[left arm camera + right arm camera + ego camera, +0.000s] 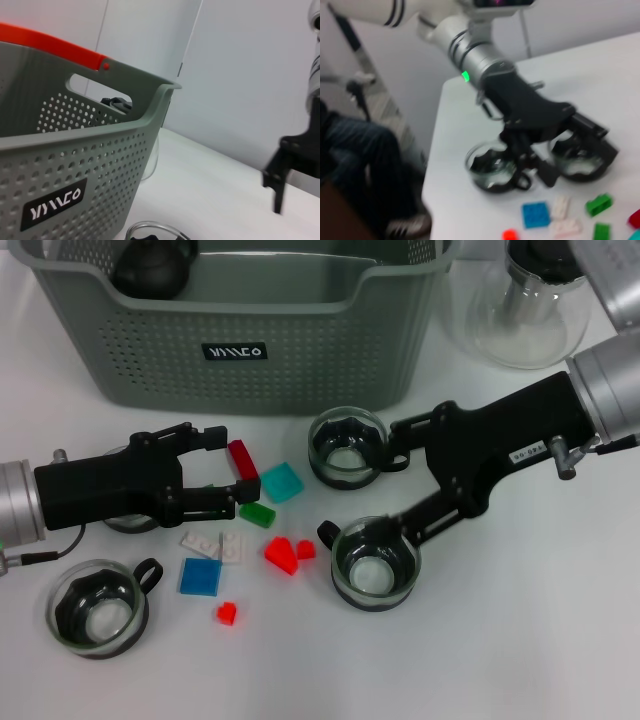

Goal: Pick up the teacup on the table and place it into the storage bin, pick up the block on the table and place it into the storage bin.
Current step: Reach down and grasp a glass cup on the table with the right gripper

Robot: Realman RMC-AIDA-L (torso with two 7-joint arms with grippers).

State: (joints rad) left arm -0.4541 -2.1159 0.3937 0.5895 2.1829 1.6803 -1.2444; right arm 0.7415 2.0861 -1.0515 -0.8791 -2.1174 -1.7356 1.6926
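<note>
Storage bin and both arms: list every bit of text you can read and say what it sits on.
"YYMCO", or close to it, in stylised white letters: black label on the storage bin, also visible in the head view.
Small white tag on the right gripper: dark characters, too small to read.
No other text is visible.

Storage bin (pixel 75 165) filled the left half of the frame: grey-green, perforated wall, black label (pixel 52 204) with white lettering at lower left. Handle cut-out (pixel 100 91) sat near its upper rim, with a dark object (pixel 116 104) visible through it. Orange-red strip (pixel 55 44) ran along the far rim at upper left. Glass rim (pixel 152 230) poked in at bottom centre. Dark gripper part (pixel 287 167) hung at right edge above the white counter (pixel 210 190).
</note>
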